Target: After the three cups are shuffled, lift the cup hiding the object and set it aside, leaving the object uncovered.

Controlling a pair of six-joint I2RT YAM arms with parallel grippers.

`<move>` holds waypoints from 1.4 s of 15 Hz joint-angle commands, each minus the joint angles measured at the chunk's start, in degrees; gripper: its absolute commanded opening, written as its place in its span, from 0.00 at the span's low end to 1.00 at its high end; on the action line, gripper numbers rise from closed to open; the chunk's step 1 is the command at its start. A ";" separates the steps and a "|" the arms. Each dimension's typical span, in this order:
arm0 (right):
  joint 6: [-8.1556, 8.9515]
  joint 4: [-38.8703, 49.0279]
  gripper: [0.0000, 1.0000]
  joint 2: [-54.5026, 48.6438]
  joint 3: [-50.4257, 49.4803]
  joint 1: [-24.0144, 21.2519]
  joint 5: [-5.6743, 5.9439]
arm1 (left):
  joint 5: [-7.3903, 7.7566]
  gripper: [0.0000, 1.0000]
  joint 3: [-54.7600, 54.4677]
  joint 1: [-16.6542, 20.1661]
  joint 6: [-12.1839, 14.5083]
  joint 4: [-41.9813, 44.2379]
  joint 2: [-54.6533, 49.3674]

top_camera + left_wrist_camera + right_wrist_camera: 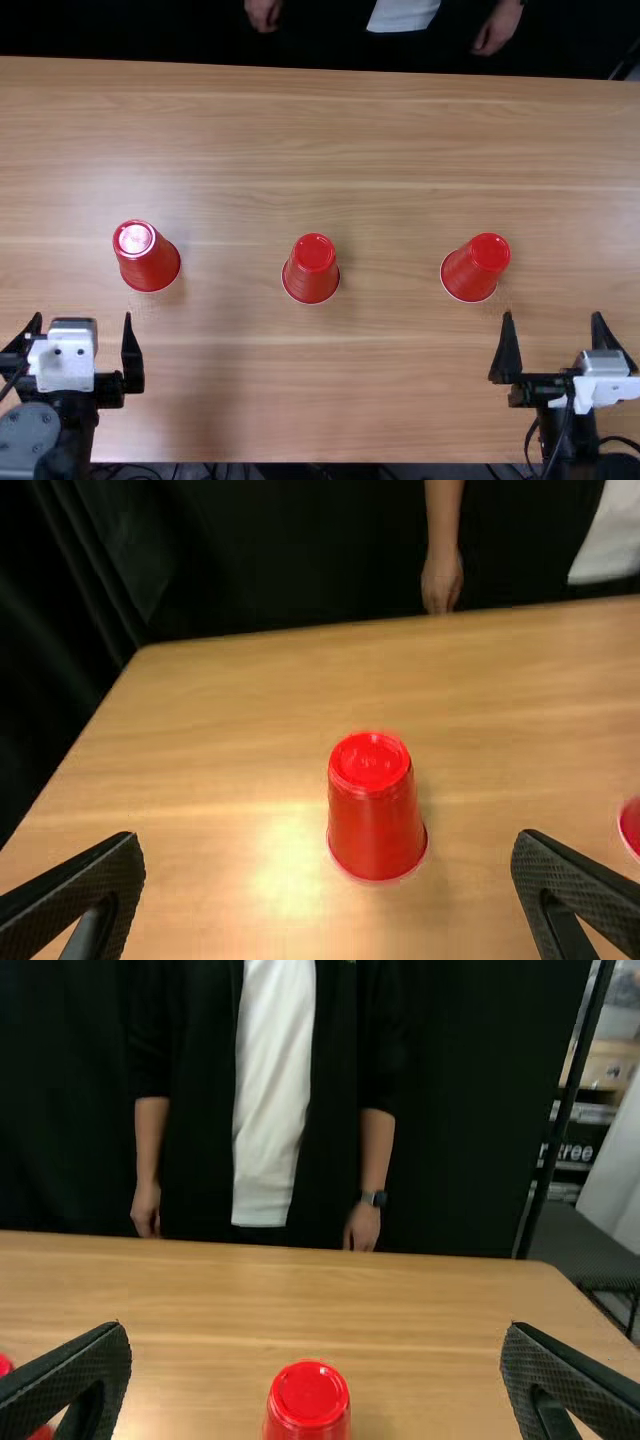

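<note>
Three red cups stand upside down in a row across the table: the left cup (pixel 146 256) (pixel 375 807), the middle cup (pixel 311 268) and the right cup (pixel 477 266) (pixel 306 1404). No object shows beside them. My left gripper (pixel 82 340) (pixel 330 910) is open near the front edge, just short of the left cup. Short of the right cup, my right gripper (pixel 553 345) (pixel 315 1400) is open too. Nothing lies between either pair of fingers. In the left wrist view the middle cup's edge (pixel 630 828) peeks in.
The wooden table (pixel 320 140) stretches bare behind the cups to its far edge. A person stands across the table, hands (pixel 361 1226) hanging at the far edge, touching nothing.
</note>
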 commanded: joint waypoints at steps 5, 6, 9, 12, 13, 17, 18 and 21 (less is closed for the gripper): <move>0.60 -24.14 1.00 16.86 23.87 -0.69 -0.10 | -0.76 1.00 30.79 1.12 -1.23 -23.98 20.61; 0.60 -29.31 1.00 19.67 27.30 -0.69 -0.20 | -0.76 1.00 35.27 1.12 -2.92 -27.46 23.25; 0.49 -41.55 1.00 26.62 36.09 -0.43 -0.94 | -0.76 1.00 43.36 1.12 -3.97 -37.59 29.23; 0.39 -51.46 1.00 33.21 41.98 -0.25 -1.36 | -0.76 1.00 47.66 1.21 -6.61 -46.45 33.45; 0.49 -54.41 1.00 35.58 43.21 -0.07 -2.42 | -0.65 1.00 48.28 1.12 -8.72 -47.50 34.15; 0.70 -56.73 1.00 39.18 44.79 0.01 -3.79 | 0.19 1.00 48.10 1.12 -9.77 -50.14 36.17; 1.02 -56.63 1.00 39.18 44.62 -0.07 -3.89 | 0.19 1.00 47.93 1.03 -9.77 -50.14 36.08; 4.18 -55.99 1.00 39.36 43.30 -0.16 -3.89 | 0.30 1.00 45.64 1.03 -9.88 -49.72 35.91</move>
